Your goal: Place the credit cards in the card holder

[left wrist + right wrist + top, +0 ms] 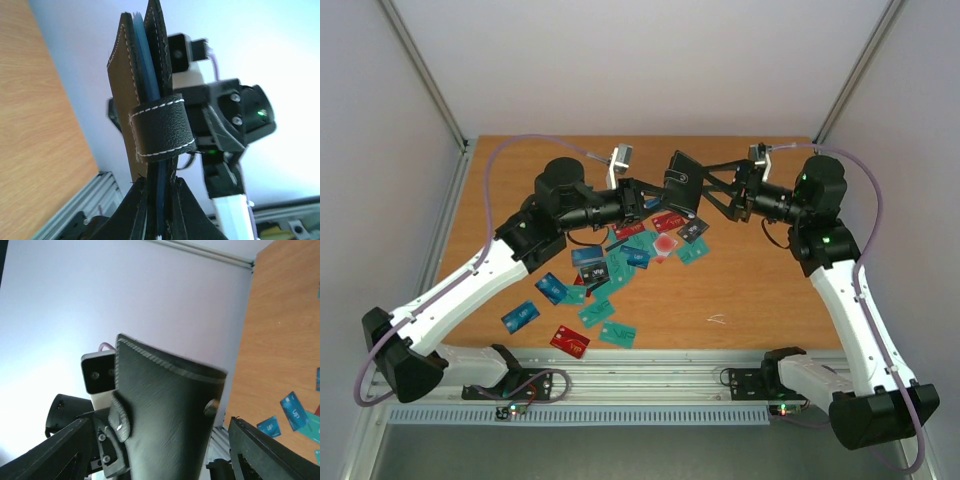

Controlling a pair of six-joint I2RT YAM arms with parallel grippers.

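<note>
L jaws clamped on one end of card holder (161, 129), lifted off tabletop (760, 290); blue card (145, 60) sits inside. R jaws open, one each side of holder. Remaining credit cards (588, 256) scattered below both jaws.

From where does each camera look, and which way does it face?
Top external: above and behind the bases, facing down on the table, credit cards, both arms.
Left wrist: looks along the left gripper at the edge of the card holder.
Right wrist: looks between the right gripper fingers at its flat side.
Shared: all three see the card holder.
</note>
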